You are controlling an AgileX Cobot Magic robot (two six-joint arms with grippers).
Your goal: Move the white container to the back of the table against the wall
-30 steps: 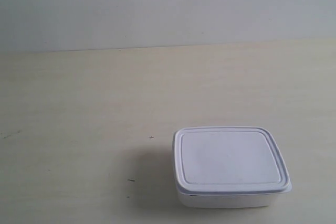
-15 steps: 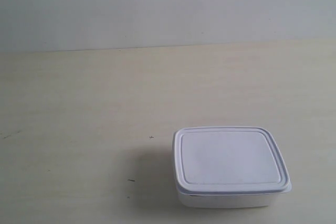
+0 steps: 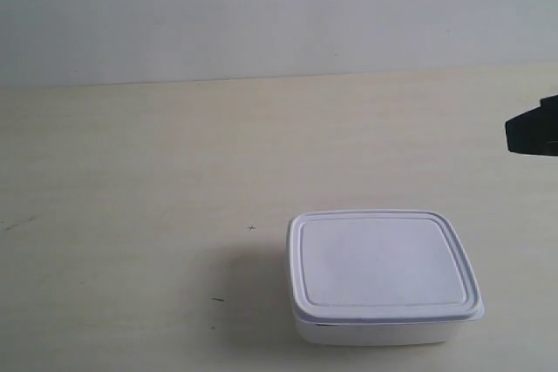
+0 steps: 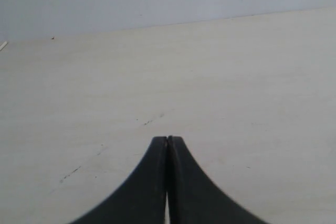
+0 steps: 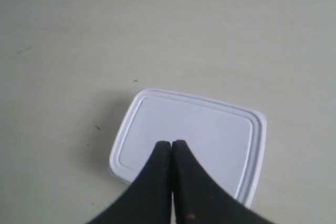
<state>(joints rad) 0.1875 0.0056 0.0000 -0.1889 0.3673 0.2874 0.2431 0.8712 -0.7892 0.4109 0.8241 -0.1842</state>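
Dark arm (image 3: 534,135) just entered at exterior view's right. My right pincer (image 5: 171,143), closed tight and empty, hovers over shallow white lidded plastic container (image 5: 199,124). It sits well short of pale wood-grain table's (image 3: 131,172) back edge at grey-white wall (image 3: 261,15), so probably lining up a push.

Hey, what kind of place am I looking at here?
Likely a robot test bench: a plain wood-grain table against a blank wall, one lidded white container, and the black right hand above it.

The exterior view looks slantwise down across the table (image 3: 131,172) toward the wall (image 3: 261,6). The left wrist view faces that wall, low over the table. The right wrist view looks steeply down, sharing the white container (image 3: 382,272) with the exterior view.
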